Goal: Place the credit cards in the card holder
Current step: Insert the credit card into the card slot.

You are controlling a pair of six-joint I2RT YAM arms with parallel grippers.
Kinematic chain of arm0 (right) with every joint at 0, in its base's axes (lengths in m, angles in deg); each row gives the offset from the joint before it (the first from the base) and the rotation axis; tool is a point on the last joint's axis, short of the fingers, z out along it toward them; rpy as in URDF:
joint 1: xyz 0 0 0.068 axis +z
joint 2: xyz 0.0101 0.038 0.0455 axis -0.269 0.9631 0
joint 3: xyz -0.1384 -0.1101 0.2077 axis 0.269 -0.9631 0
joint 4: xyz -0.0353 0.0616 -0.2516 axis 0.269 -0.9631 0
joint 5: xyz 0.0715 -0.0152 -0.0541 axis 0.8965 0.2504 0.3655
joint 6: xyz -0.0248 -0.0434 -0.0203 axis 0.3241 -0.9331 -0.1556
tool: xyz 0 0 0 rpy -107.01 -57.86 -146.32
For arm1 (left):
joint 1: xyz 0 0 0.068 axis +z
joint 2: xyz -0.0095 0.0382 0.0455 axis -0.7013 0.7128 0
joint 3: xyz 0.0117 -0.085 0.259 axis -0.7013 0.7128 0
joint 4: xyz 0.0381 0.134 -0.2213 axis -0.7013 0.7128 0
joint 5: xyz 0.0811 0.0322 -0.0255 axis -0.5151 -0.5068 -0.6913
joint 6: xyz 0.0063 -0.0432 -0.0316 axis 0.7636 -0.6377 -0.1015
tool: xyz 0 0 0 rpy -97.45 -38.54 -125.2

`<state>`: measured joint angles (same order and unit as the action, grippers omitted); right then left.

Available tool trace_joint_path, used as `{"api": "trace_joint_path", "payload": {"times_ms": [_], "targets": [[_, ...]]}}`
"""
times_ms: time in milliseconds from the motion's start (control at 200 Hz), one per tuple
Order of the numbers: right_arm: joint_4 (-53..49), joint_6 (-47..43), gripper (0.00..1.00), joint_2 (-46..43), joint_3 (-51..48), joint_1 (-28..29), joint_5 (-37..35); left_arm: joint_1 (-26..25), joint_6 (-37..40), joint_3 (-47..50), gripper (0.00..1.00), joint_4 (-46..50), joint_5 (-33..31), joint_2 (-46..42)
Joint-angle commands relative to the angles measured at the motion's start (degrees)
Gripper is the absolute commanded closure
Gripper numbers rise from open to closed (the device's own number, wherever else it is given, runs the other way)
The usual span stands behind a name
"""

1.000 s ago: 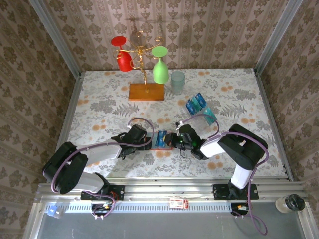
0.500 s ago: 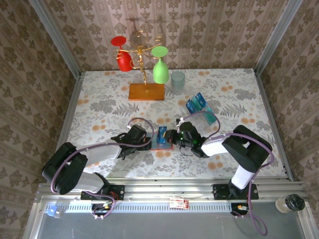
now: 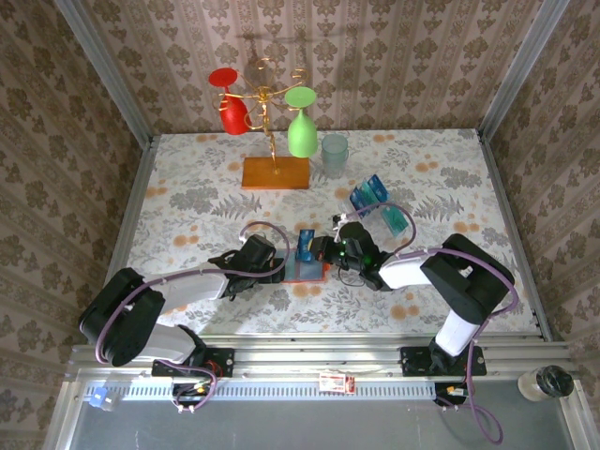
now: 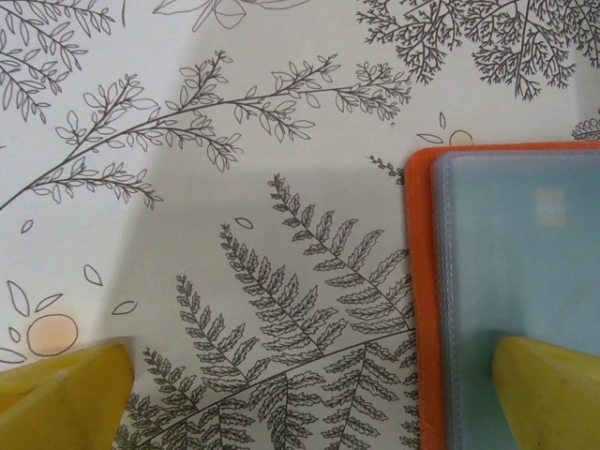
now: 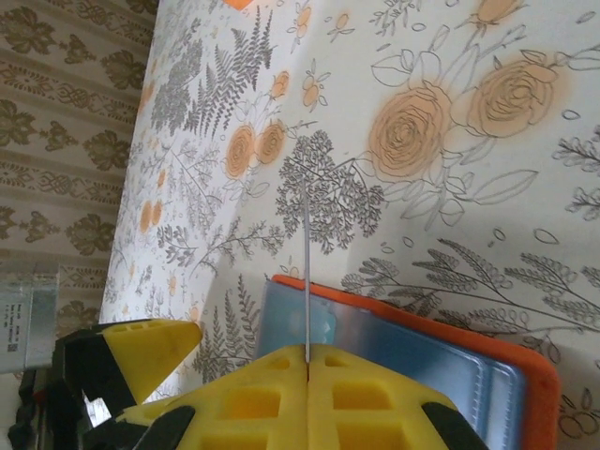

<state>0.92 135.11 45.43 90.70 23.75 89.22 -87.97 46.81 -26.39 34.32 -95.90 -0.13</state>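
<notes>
The orange-red card holder (image 3: 310,275) lies open on the floral cloth between the two grippers, its greyish-blue pocket (image 4: 520,272) facing up. My right gripper (image 5: 307,354) is shut on one blue credit card (image 3: 306,246), which stands on edge above the holder's middle; in the right wrist view this card (image 5: 307,272) is a thin line. My left gripper (image 4: 309,361) is open and low over the holder's left edge, with one yellow finger (image 4: 548,389) over the pocket and the other on the cloth. Two more blue credit cards (image 3: 368,194) lie further right.
At the back stands a wire stand on an orange-brown wooden base (image 3: 276,172), carrying a red glass (image 3: 232,112) and a green glass (image 3: 300,131). A clear tumbler (image 3: 335,154) is beside it. Patterned walls close in the table on three sides.
The right gripper has lifted the blue card, and has shifted slightly away. The left arm has stayed put.
</notes>
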Motion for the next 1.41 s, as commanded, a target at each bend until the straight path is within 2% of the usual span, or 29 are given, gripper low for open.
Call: {"api": "trace_joint_path", "payload": {"times_ms": [0, 660, 1400], "targets": [[0.3, -0.6, 1.00, 1.4, 1.6, -0.2, 1.0, -0.2, -0.8, 1.3, 0.00, 2.4, -0.3, -0.2], [2.0, 0.0, 1.00, 5.2, 0.3, 0.0, 1.8, -0.1, -0.8, 1.6, 0.00, 1.9, -0.3, -0.1], [5.2, 2.5, 1.00, 6.4, -3.6, 3.5, 0.9, -0.2, -1.0, 1.9, 0.00, 1.8, -0.4, -0.2]]}}
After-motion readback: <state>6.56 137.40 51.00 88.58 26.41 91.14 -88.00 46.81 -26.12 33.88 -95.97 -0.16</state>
